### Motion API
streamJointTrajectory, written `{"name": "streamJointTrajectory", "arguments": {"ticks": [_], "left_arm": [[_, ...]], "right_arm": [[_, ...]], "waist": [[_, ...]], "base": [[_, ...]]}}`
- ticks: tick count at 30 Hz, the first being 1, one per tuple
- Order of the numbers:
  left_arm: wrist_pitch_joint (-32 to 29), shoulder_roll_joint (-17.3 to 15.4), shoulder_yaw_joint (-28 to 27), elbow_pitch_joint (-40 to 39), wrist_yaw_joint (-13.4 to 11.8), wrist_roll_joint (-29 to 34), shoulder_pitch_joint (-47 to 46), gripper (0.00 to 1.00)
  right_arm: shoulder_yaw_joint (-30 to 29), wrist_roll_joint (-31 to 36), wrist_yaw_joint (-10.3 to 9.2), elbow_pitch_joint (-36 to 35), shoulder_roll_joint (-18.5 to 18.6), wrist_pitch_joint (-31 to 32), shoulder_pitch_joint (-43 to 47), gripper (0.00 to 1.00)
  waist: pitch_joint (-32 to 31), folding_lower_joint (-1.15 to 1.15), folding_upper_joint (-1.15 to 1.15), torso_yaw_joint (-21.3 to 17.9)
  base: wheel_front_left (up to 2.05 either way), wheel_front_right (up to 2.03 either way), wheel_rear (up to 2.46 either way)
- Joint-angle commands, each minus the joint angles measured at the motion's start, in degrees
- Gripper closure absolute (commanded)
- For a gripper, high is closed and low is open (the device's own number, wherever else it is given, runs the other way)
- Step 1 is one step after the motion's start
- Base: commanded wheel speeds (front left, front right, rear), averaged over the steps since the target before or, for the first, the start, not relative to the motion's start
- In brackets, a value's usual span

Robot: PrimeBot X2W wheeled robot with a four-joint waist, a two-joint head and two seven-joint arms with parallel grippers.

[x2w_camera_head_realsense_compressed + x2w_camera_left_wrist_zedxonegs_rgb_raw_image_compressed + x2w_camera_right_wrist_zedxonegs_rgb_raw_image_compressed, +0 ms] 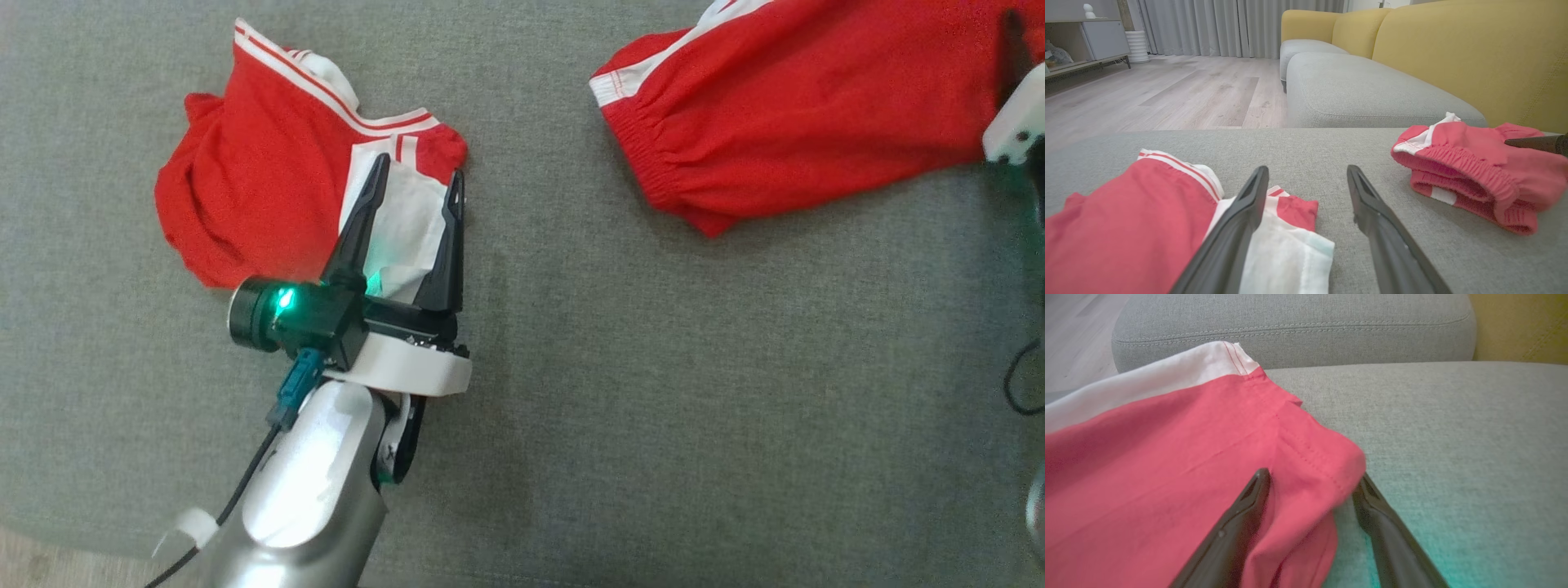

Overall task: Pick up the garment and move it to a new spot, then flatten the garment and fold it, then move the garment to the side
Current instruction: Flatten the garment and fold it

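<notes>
A crumpled red garment with white stripes [245, 188] [1126, 228] lies at the left of the grey sofa seat [653, 367]. My left gripper [418, 171] [1306, 175] hovers open over its white panel, one finger above the cloth and the other above bare cushion. A second red garment with an elastic waistband [816, 106] [1474, 171] [1167, 465] lies at the upper right. My right gripper [1016, 73] [1312, 477] sits at its right end, open, with a fold of the red cloth between its fingers. One of its fingers [1535, 143] shows in the left wrist view.
A yellow sofa back [1474, 61] rises behind the seat. Another grey cushion [1363, 90] adjoins it, with wooden floor [1167, 90] beyond. The seat's front edge [49, 563] runs along the lower left. A black cable [1016, 376] hangs at the right edge.
</notes>
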State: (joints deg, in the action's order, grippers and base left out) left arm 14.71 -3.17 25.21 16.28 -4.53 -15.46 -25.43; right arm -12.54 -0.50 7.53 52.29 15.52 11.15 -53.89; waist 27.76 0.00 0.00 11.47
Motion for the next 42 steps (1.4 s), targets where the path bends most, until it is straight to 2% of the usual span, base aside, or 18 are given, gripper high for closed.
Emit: {"name": "streamJointTrajectory", "arguments": {"ticks": [1, 7, 8, 9, 10, 19, 30, 36, 42], "left_arm": [[0.29, -0.49, -2.23, -1.62, 0.00, 0.55, -0.96, 0.00], [0.29, -0.07, -2.66, -2.30, 0.19, 1.04, -1.42, 0.00], [0.29, -0.03, -2.77, -2.39, 0.21, 1.13, -1.45, 0.00], [0.29, 0.01, -2.89, -2.48, 0.23, 1.22, -1.44, 0.00], [0.29, 0.04, -3.03, -2.54, 0.26, 1.30, -1.42, 0.00], [0.29, 0.17, -4.59, -2.54, 0.62, 2.27, -0.44, 0.00], [0.29, 0.21, -6.16, -2.08, 1.58, 3.43, 1.57, 0.00], [0.29, 0.14, -6.77, -2.19, 2.04, 3.98, 2.80, 0.00], [0.29, 0.07, -7.41, -1.78, 2.48, 4.43, 3.61, 0.00]], "right_arm": [[1.41, -0.17, -0.04, -0.32, 0.19, 0.67, -1.19, 0.00], [5.65, -2.24, -0.04, 4.54, 0.91, 2.30, -3.15, 0.00], [6.64, -2.89, -0.04, 4.93, 1.02, 2.20, -3.39, 0.27], [7.52, -3.57, -0.04, 5.09, 1.28, 1.77, -3.65, 0.90], [8.35, -4.25, -0.04, 5.09, 1.60, 1.15, -3.89, 1.00], [12.30, -9.69, -0.04, 3.59, 6.09, -7.45, -2.20, 1.00], [8.16, -14.93, -0.04, 3.16, 11.59, -13.04, 7.08, 1.00], [5.98, -14.07, -0.04, 4.22, 12.08, -14.94, 8.73, 1.00], [6.23, -13.13, -0.04, 4.09, 10.10, -17.29, 8.04, 1.00]], "waist": [[0.18, 0.00, 0.00, 0.14], [0.72, 0.00, 0.00, 0.35], [0.75, 0.00, 0.00, 0.30], [0.75, 0.00, 0.00, 0.23], [0.72, 0.00, 0.00, 0.13], [-1.53, 0.00, 0.00, -2.65], [-5.56, 0.00, 0.00, -5.77], [-6.01, 0.00, 0.00, -5.79], [-6.96, 0.00, 0.00, -5.50]], "base": [[0.00, 0.00, 0.00], [0.00, 0.00, 0.00], [0.00, 0.00, 0.00], [0.00, 0.00, 0.00], [0.00, 0.00, 0.00], [0.00, 0.00, 0.00], [0.00, 0.00, 0.00], [0.00, 0.00, 0.00], [0.00, 0.00, 0.00]]}}
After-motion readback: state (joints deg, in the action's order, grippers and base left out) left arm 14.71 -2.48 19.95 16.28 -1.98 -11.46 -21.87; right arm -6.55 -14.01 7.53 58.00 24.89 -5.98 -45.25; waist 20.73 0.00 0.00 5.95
